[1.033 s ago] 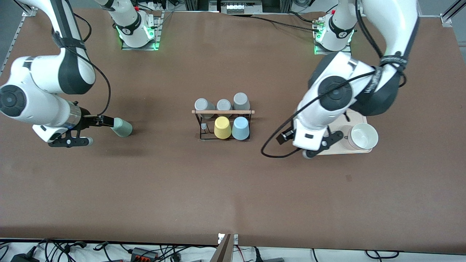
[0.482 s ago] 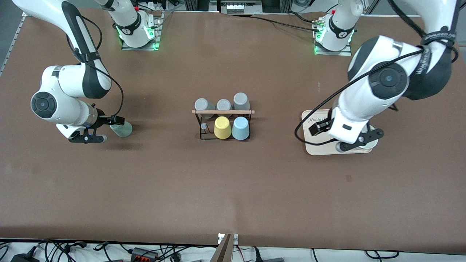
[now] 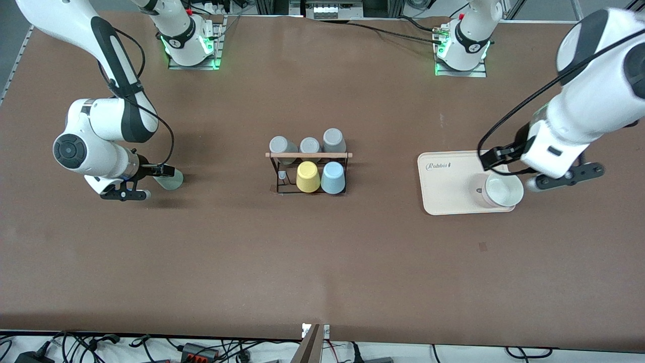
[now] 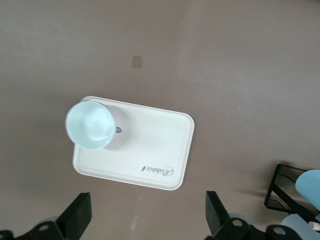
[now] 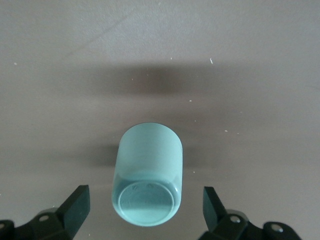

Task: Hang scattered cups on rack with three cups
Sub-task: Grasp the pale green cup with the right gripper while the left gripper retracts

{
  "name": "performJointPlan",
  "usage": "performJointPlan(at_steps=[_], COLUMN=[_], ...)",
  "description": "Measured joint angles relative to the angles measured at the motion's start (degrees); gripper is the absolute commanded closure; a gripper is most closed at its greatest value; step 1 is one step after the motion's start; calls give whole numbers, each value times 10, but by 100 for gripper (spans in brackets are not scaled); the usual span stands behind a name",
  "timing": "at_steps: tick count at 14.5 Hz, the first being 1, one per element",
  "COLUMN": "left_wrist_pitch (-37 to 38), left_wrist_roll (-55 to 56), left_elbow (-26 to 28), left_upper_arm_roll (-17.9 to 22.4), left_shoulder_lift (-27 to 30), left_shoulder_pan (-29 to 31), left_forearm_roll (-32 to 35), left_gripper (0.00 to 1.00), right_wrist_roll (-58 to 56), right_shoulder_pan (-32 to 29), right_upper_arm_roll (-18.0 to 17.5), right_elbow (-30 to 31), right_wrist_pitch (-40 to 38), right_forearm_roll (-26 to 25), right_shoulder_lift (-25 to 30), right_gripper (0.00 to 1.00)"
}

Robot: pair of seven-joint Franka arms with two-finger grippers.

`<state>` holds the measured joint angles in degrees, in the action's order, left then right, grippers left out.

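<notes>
Sage green cup point(image 3: 170, 179) stands upside down on the counter point(image 3: 322, 262) toward the right arm's end, right gripper point(image 3: 144, 182) at it, jaws apart.
Cup base faces the right gripper, cup sits between the spread jaws, not clamped. Rack point(image 3: 308, 171) mid-counter holds light blue cup point(image 3: 333, 178), yellow cup point(image 3: 308, 177), three grey cups point(image 3: 310, 145). Left gripper point(image 3: 539, 176) hangs over the beige tray point(image 3: 448, 186) beside the white cup point(image 3: 502, 189), jaws apart, holding nothing.

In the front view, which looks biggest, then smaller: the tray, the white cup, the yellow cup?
1. Beige tray: biggest.
2. White cup on it.
3. Yellow cup on the rack: slightly smaller than the white cup.
</notes>
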<state>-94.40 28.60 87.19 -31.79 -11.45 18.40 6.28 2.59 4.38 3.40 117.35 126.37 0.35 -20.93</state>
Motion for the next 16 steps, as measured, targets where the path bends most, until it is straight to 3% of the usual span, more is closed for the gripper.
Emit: performJointPlan(at_steps=[9,10,12,13,16], left_wrist_pitch=[22,23,26,30,47], left_wrist_roll=[-118,-125,-139,-156,-212], left_elbow=[4,4,4,4,4], left_upper_arm_roll=[7,30,114,150,253], left_shoulder_lift=[31,33,44,50,71], left_shoulder_pan=[38,23,-45,-75,-144], left_forearm_roll=[-9,-10,-22,-29,-44], left_gripper=[0,0,0,0,0], right_wrist_roll=[15,15,15,15,15], right_shoulder_pan=[1,1,1,2,2], right_upper_arm_roll=[-1,-1,-1,-1,-1], right_elbow=[4,4,4,4,4], right_wrist_pitch=[2,5,8,9,9], right_forearm_roll=[0,0,0,0,0], right_shoulder_lift=[-21,-23,-28,-30,-33], right_gripper=[0,0,0,11,67])
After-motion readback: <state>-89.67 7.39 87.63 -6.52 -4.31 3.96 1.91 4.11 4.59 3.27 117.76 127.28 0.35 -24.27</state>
